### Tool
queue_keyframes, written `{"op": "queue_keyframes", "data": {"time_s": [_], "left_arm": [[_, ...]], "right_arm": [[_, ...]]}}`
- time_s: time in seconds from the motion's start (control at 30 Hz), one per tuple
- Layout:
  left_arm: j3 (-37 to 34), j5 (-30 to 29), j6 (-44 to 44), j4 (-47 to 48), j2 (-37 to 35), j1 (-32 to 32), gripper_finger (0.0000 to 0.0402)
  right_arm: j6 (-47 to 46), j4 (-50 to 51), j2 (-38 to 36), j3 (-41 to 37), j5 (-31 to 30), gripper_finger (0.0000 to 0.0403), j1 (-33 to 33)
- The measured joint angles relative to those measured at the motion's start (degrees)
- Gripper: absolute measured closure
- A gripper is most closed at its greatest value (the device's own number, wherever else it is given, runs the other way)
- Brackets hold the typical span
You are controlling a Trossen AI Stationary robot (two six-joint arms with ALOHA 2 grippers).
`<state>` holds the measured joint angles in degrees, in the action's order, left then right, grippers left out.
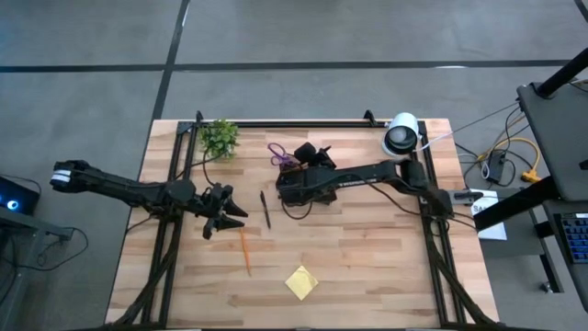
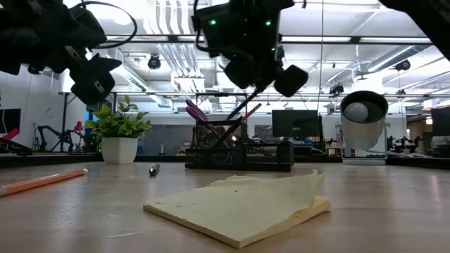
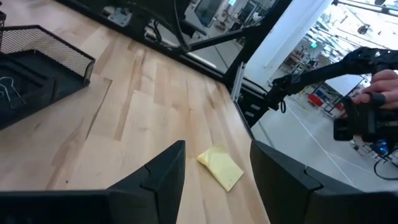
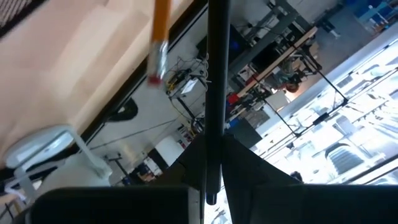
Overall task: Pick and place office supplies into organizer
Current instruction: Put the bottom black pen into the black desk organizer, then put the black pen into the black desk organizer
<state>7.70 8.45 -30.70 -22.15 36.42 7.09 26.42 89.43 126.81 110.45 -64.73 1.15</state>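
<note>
Right gripper (image 1: pixel 292 180) is clamped on a slim dark pen (image 4: pixel 213 93), held slanted over the organizer (image 1: pixel 296 188) at the table's far middle — pen axis well off vertical, tip toward the pen compartment below, by my reading. 1 more pen (image 1: pixel 265 208) and the orange pencil (image 1: pixel 245 252) lie on the table nearer the left gripper (image 1: pixel 225 213), which hovers spread and empty. Sticky pad (image 1: pixel 301 281) sits near the front edge — left arm is closer.

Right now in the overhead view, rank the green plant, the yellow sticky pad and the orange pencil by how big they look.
1. green plant, the largest patch
2. yellow sticky pad, smaller
3. orange pencil, longer than the pad is wide but very thin, so least area
</note>
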Motion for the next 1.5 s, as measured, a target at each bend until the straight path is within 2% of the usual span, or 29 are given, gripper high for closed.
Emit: {"op": "queue_keyframes", "data": {"time_s": [0.2, 0.4, 0.6, 0.77, 0.93, 1.1, 1.33, 1.4, 1.43, 1.5], "left_arm": [[0.00, 0.02, -0.10, 0.05, -0.87, 0.00, 0.0236], [0.00, 0.06, -0.16, 0.07, -1.75, 0.00, 0.0236], [0.00, 0.88, -0.17, 0.15, -1.60, 0.00, 0.0236], [0.00, 1.55, -0.17, 0.13, -1.60, 0.00, 0.0236], [0.00, 2.01, -0.16, 0.19, -1.65, 0.00, 0.0236], [-0.02, 2.18, -0.15, 0.13, -1.70, 0.00, 0.0236], [-0.35, 3.16, -0.17, 0.17, -1.70, 0.00, 0.0236], [-0.35, 3.79, -0.34, 0.20, -1.66, 0.00, 0.0236], [-0.35, 4.36, -0.38, 0.23, -1.60, 0.00, 0.0236], [-0.49, 5.09, -0.39, 0.26, -1.60, 0.02, 0.0236]], "right_arm": [[-0.70, 0.49, 5.80, 7.43, 0.54, 0.0379, -0.22], [-0.89, 0.59, 9.17, 11.39, 2.57, 0.0378, -0.17], [-1.62, 0.17, 9.98, 11.82, 4.81, 0.0378, -0.08], [-6.19, 0.10, 9.95, 11.87, 4.82, 0.0375, 0.41], [-7.79, -0.40, 9.95, 12.29, 4.88, 0.0343, 1.56], [-9.26, -0.94, 9.95, 12.31, 7.39, 0.0306, 2.38], [-12.87, -1.14, 9.95, 15.46, 8.46, 0.0289, 4.71], [-16.79, -1.16, 9.95, 18.59, 12.26, 0.0288, 6.11], [-20.07, -1.16, 9.93, 20.53, 16.64, 0.0287, 6.81], [-31.76, -2.06, 9.86, 24.55, 30.94, 0.0287, 7.70]]}}
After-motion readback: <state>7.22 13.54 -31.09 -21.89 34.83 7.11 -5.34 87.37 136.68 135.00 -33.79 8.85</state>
